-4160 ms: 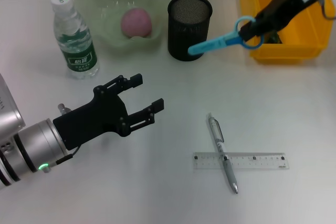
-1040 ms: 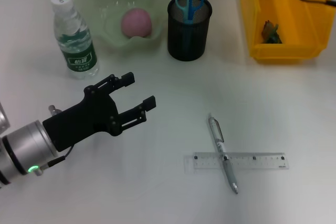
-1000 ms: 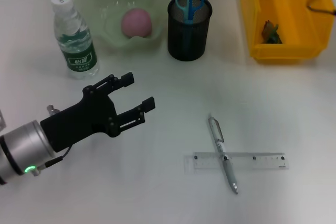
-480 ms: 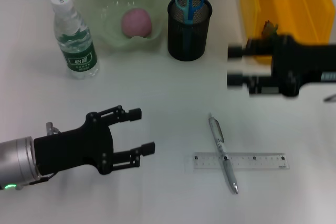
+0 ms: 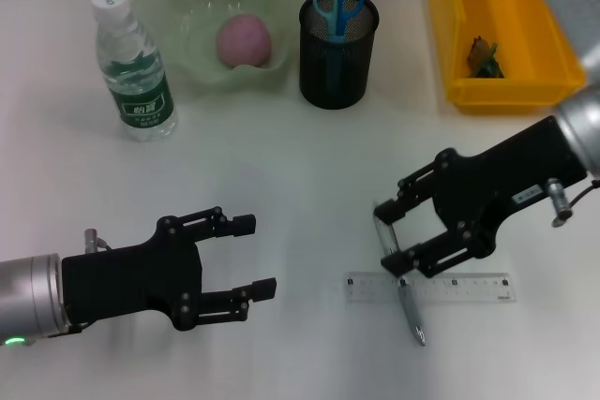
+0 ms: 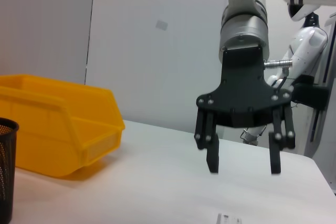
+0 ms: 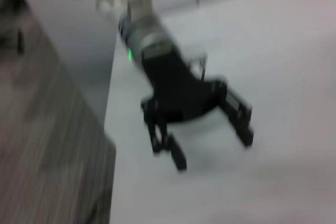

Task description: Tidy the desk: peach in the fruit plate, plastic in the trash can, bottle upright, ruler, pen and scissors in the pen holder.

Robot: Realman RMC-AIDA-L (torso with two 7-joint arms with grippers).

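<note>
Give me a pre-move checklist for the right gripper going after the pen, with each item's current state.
1. Right gripper open: ok, jaws spread along the pen's length.
2. Pen free to lift: ok, it lies across and on top of the ruler.
3. Gripper lowered around the pen: not yet, it is still well above the desk.
4. Pen holder has room: ok, only the scissors stand in it.
5. Left gripper out of the way: ok, open over the desk, apart from pen and ruler.
6. Ruler stays put when the pen rises: cannot tell.
</note>
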